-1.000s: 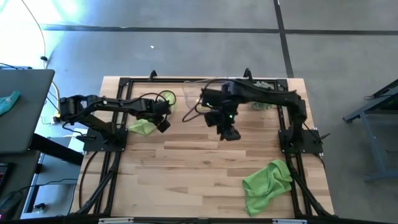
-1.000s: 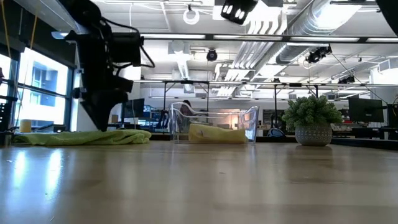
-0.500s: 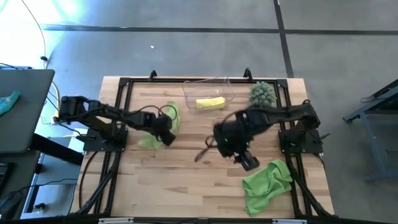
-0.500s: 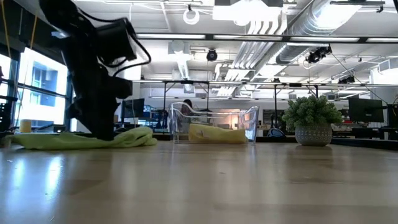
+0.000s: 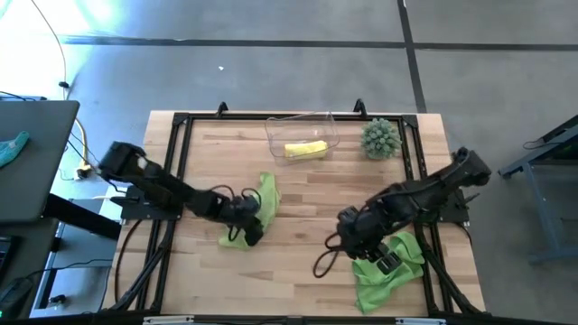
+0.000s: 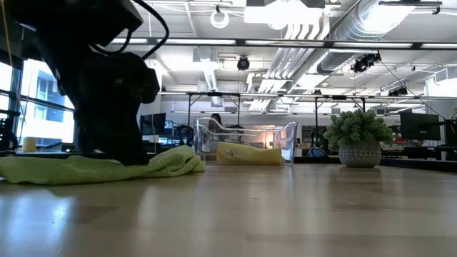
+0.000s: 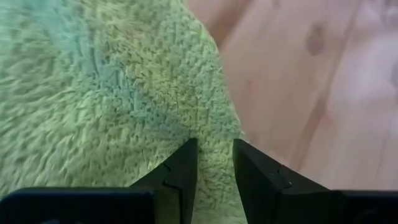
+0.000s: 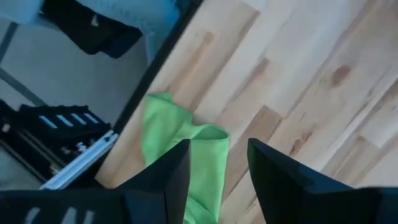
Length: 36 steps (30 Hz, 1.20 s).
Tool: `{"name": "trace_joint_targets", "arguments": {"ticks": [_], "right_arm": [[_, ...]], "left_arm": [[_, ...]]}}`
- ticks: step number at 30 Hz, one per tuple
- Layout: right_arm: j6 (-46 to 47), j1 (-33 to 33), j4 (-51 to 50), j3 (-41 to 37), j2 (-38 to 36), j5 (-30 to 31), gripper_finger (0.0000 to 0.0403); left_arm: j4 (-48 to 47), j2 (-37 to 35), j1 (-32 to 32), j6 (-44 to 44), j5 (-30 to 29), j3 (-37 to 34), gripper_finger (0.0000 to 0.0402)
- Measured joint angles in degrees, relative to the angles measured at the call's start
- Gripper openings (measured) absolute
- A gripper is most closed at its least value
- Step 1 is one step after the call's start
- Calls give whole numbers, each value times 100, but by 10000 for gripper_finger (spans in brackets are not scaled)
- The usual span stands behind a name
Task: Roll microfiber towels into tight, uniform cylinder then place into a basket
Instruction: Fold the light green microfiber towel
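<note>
Table [image 5: 298, 226]: pale wooden top inside a dark metal frame, seen from above.
Left arm [image 5: 163, 187]: stretched low from the left edge toward the table's middle, wrist bent down onto a cloth.
Right arm [image 5: 424, 191]: reaches from the right edge inward and toward the near side, folded at the elbow, wrist tipped down.
Green towel, right [image 5: 384, 269]: crumpled near the table's near right corner; in the right wrist view [image 8: 180, 149] one end of it lies by the frame rail.
Green towel, left [image 5: 257, 206]: a long rumpled strip left of centre; in the low view [image 6: 107, 168] it lies flat on the wood.
Basket [image 5: 302, 135]: clear tub at the far edge, centre.
Yellow towel [image 5: 305, 149]: rolled, lying inside the basket [image 6: 246, 143].
Plant [image 5: 380, 137]: spiky green ball in a pot, just right of the basket.
Left gripper [image 7: 214, 163]: jaws nearly together, pinching a fold of the left green towel.
Right gripper [image 8: 217, 162]: jaws parted and empty, well above the right green towel's end, not touching it.
</note>
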Motion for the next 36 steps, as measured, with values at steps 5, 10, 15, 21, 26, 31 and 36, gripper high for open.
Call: {"name": "trace_joint_targets", "arguments": {"ticks": [5, 10, 15, 21, 26, 31, 36], "right_arm": [[411, 238, 1180, -1702, -883, 506, 149], [308, 252, 2786, -3239, -1647, 1339, 149], [-404, 12, 4895, -4588, -1999, 2429, 149], [-1678, -608, 8216, -5997, -1782, 3315, 149], [-1750, -1369, 9610, -6461, -1373, 3208, 149], [-667, -2205, 9528, -6236, -777, 2457, 149], [-775, -2726, 9317, -5899, -204, 1697, 149]], "left_arm": [[307, 763, -212, 360, -41, 536, 92], [215, 1234, -268, 1539, 9, 1328, 92], [-359, 1182, -276, 1809, 8, 2072, 92], [-1183, 910, -369, 2006, -36, 2689, 92], [-1499, 844, -456, 1988, -18, 2820, 92], [-1740, 846, -477, 1793, 44, 2809, 92], [-1940, 844, -475, 1531, 181, 2809, 92]]}}
